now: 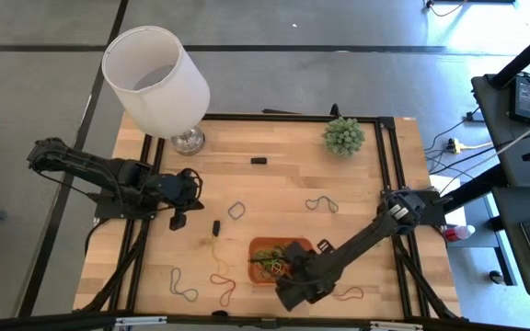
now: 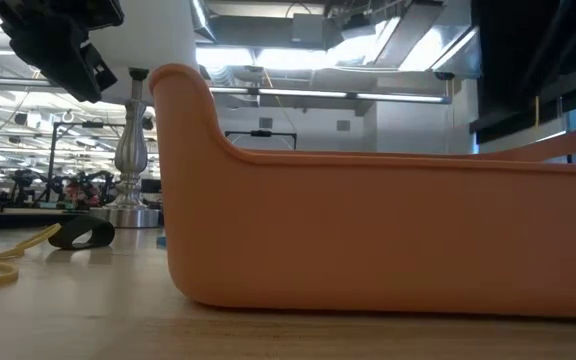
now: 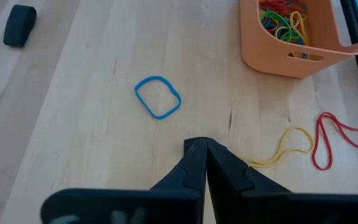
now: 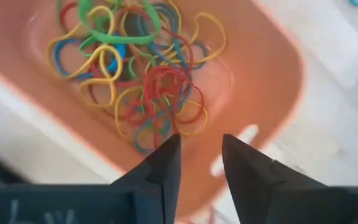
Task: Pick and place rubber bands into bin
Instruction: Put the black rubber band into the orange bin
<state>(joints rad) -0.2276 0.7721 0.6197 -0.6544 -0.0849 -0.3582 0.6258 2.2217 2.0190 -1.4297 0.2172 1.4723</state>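
Right hand (image 4: 201, 155), fingers apart, empty, over bin (image 1: 263, 246) at lower centre, long axis left-right. Left hand (image 3: 205, 152) pinched together, empty.

The wooden table (image 1: 274, 184) carries the orange bin (image 1: 280, 259) at about 6 o'clock. A lamp (image 1: 157, 83) stands at 10 o'clock and a small green plant (image 1: 343, 136) at 2 o'clock. Loose rubber bands (image 1: 322, 203) lie scattered on the wood, with small black pieces (image 1: 259, 161) near the centre.
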